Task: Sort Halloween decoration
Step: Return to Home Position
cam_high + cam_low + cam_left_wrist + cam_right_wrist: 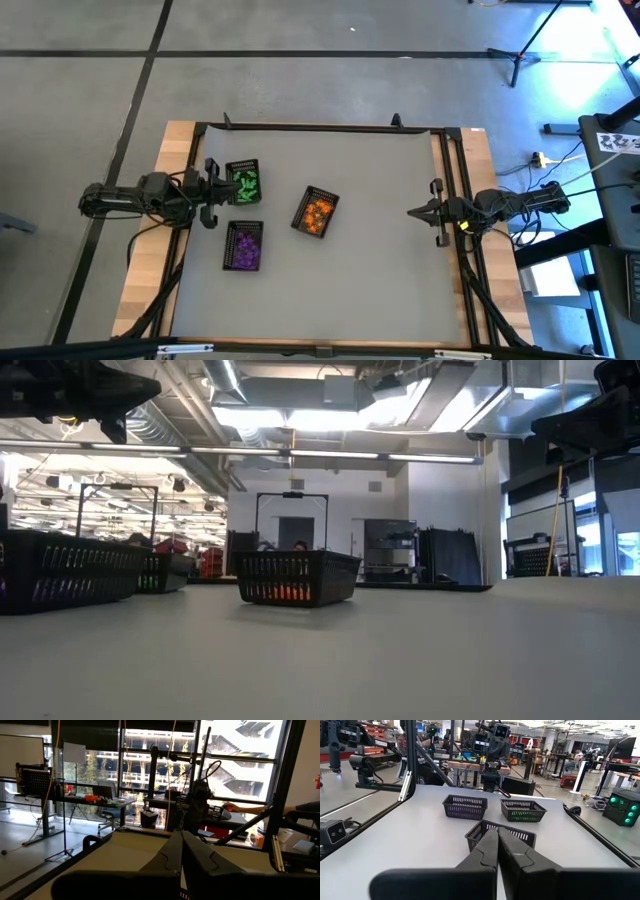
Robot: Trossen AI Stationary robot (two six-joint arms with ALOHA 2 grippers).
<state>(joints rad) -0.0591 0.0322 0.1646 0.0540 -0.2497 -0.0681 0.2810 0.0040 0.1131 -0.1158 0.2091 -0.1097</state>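
Observation:
Three black mesh trays hold the decorations. Green trinkets point(246, 181) fill the far-left tray, purple ones point(244, 246) the near-left tray, and orange ones point(316, 212) the middle tray. In the right wrist view the trays appear mostly black. The low view shows the orange tray point(297, 577) standing on the table. My left gripper point(226, 190) point(181, 846) is shut, raised beside the green tray. My right gripper point(411, 211) point(497, 839) is shut near the table's right edge, pointing at the orange tray.
A black frame rail point(320, 127) runs along the table's far edge, with rails down both sides. The grey table surface point(380, 270) is bare between the orange tray and my right gripper. Beyond the table stand desks, tripods and equipment.

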